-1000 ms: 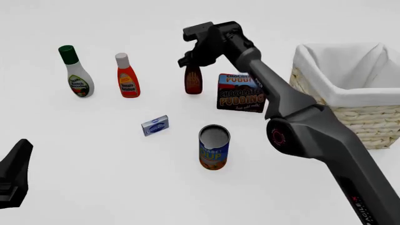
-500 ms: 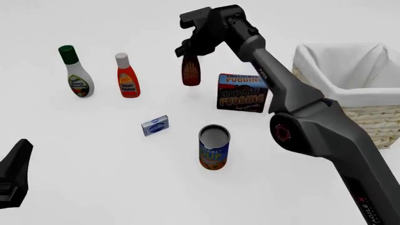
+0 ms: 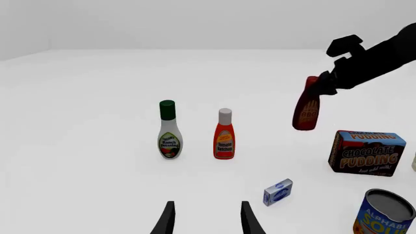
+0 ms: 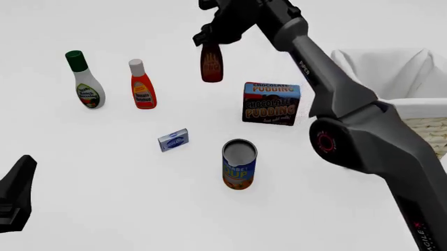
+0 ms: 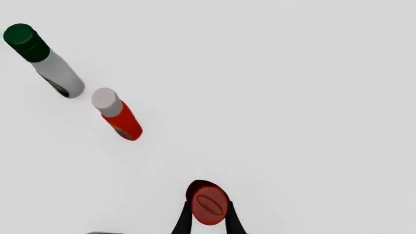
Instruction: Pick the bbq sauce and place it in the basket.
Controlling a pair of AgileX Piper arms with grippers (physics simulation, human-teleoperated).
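Now the bbq sauce [image 4: 211,66] is held by its neck in the clenched right gripper [image 4: 209,43], upright and clear of the table, well to the left of the basket [image 4: 419,123]. A rightward carry is called for. The left gripper [image 3: 205,218] is seen released.

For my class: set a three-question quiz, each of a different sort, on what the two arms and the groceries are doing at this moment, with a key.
1. True or false: the bbq sauce stands on the table.
2. Which hand holds it? A) left hand B) right hand
3. Fill in: the box beside the soup can reads chocolate ____.

Key: 1 false, it hangs in the air, not yet over the basket; 2 B; 3 pudding.
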